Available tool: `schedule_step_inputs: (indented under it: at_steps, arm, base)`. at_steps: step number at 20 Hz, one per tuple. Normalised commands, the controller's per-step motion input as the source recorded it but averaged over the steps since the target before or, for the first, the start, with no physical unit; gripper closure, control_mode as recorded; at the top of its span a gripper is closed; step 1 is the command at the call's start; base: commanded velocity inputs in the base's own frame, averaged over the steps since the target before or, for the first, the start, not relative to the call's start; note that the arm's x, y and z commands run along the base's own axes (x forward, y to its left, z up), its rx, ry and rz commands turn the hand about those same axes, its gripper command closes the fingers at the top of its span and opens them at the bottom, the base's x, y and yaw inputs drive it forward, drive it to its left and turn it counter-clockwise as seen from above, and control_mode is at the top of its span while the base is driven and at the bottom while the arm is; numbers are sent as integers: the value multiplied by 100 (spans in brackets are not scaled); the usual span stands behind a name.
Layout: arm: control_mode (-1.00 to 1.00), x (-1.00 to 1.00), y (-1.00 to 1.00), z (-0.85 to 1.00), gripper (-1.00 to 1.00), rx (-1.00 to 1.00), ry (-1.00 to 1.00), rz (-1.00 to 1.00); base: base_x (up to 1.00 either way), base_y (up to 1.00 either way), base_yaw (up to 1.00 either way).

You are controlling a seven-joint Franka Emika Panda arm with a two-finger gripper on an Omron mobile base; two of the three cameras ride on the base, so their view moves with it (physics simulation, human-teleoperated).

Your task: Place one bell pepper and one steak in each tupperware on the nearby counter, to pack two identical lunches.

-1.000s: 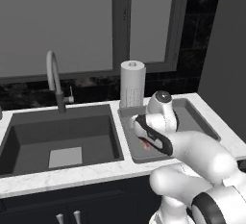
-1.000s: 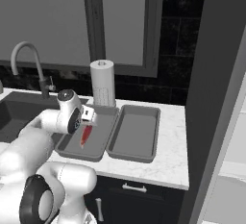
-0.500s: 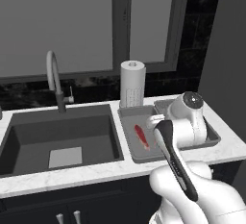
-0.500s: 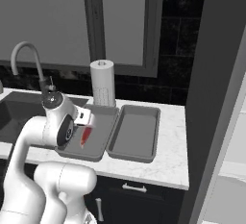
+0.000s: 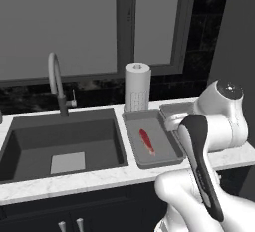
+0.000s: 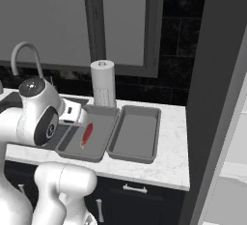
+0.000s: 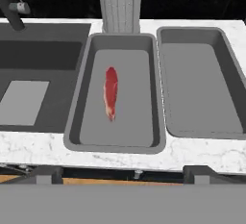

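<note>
Nearest the camera in hand view: the fingers (image 7: 123,174) – two dark tips rising at the bottom edge, spread wide apart, nothing between them. They hang short of the table's (image 7: 202,153) front edge, well apart from the food.

Just past that edge, two grey tupperware trays sit side by side, rims nearly touching. Left tupperware (image 7: 77,117), next to the sink, holds one steak (image 7: 111,92) – thin red strip lying flat, lengthwise, roughly mid-tray, slightly left of centre. Right tupperware (image 7: 226,74) has no food in it. No bell pepper to be seen here, so by my read 1 of 4 placements is done, 3 to go.

Handling, judged: steak looks soft, floppy, prob. a bit slick and light. It's already where it belongs, so leave alone. If it needed a re-grip, pinch across the narrow width near the middle, fingers coming straight down; grabbing an end would let it droop. Trays look stiff w/ low walls, easy to drop into from above, but could slide on the stone if bumped.

Further back: paper towel roll (image 7: 120,4) standing upright, right behind the left tray's far rim. To the left, sunken dark sink (image 7: 33,55) w/ faucet (image 5: 57,84) behind it. Farthest: window (image 5: 99,22) and black tiled wall.
</note>
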Motion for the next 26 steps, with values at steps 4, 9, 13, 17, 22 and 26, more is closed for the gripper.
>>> schedule_step_inputs:
  at_steps: [4,9,13,17,22,26]
  arm:
    - [-100,-100,0,-25,-100,-3,-18,0]
    - [100,-40,0,-18,-100,-2,-5,0]
    - [100,0,0,0,-100,0,0,0]
    - [100,0,0,0,-100,0,0,0]
    - [100,0,0,0,-100,0,0,0]
    - [100,0,0,0,-100,0,0,0]
  base:
    - [0,0,0]
    - [-60,0,0]
    - [-100,-10,0]
    - [-97,-71,-6]
    - [-59,-100,-9]
    - [-31,-98,-7]
